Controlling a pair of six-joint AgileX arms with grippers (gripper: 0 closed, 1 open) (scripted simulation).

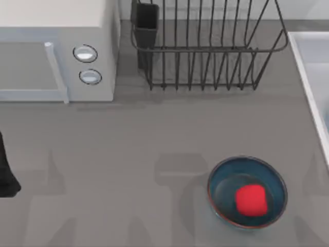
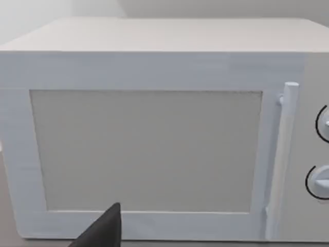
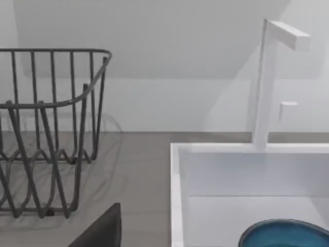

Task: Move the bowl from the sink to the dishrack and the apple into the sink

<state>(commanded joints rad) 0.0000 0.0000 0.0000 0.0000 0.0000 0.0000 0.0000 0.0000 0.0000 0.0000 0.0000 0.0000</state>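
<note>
A: Starting at the table's left edge, what's there?

B: The left arm (image 1: 6, 172) sits at that edge, parked. Its pincer (image 2: 103, 231) shows as a dark wedge facing the microwave (image 1: 56, 56) in the far-left corner. I cannot tell whether it is open or closed.

A: And moving towards the middle?

B: The dishrack (image 1: 205, 51) stands along the far edge, with its long axis running left to right and its utensil cup (image 1: 146, 20) at the end nearest the microwave. Nothing is in it yet.

A: Then the near side?

B: A second bowl (image 1: 247, 191) stands upright on the table, right of centre towards the near edge, with the apple (image 1: 251, 199) resting inside it. The apple is blocky and round, so it has no long axis to speak of.

A: Where's the bowl we want?

B: In the sink (image 1: 308, 62) at the table's right edge. The right wrist view shows the bowl (image 3: 288, 234) sitting mouth-up in the basin, below the faucet (image 3: 264, 82). It is round, so any approach angle suits.

A: Which arm takes it?

B: I'd say the right. Its pincer (image 3: 103, 229) is apart from the sink and looks across the rim, with the bowl ahead of it and the dishrack off to the other side. Again, I cannot tell its state. The lift must carry the bowl leftward from there, over the rim.
</note>
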